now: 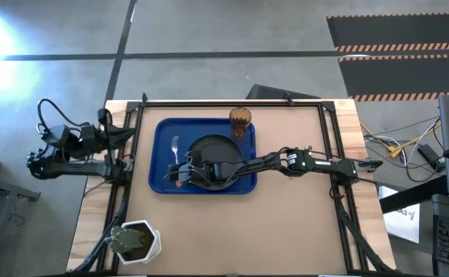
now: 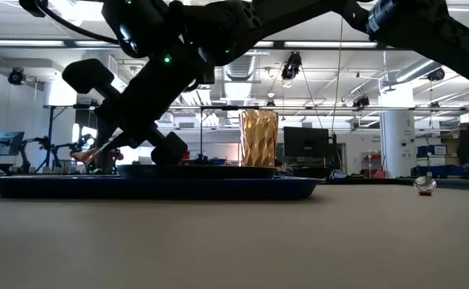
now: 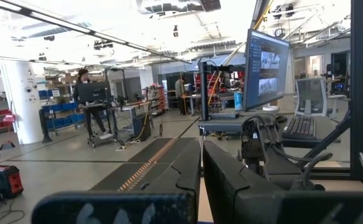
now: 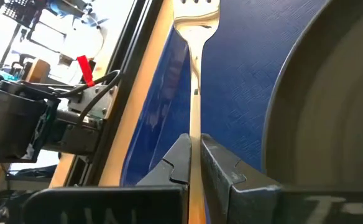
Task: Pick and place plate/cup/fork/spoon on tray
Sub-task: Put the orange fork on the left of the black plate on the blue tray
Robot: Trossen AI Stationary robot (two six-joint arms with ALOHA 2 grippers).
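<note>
The blue tray (image 1: 163, 131) lies mid-table. On it are the dark plate (image 1: 209, 146) and, at its far right corner, the amber ribbed cup (image 1: 241, 121), standing upright (image 2: 258, 136). The fork (image 1: 175, 146) is over the tray's left part, beside the plate (image 4: 330, 106). My right gripper (image 1: 183, 175) reaches across the plate and is shut on the fork (image 4: 197, 18). My left gripper (image 3: 201, 180) is shut and empty, parked at the table's left edge (image 1: 78, 146). The spoon does not show. My right gripper pinches the fork's handle (image 4: 194, 127) between its two fingers, slanting down from the table's right. The tines (image 4: 197, 9) lie ahead of the fingers over the tray's left side. The orange handle end (image 2: 86, 152) is above the tray; whether the tines touch it I cannot tell.
A white pot with a green plant (image 1: 136, 240) stands at the near left corner. A small red and silver thing (image 2: 425, 186) lies far off on the right. Black frame rails run along the table's left, far and right sides. Bare tabletop lies near the tray.
</note>
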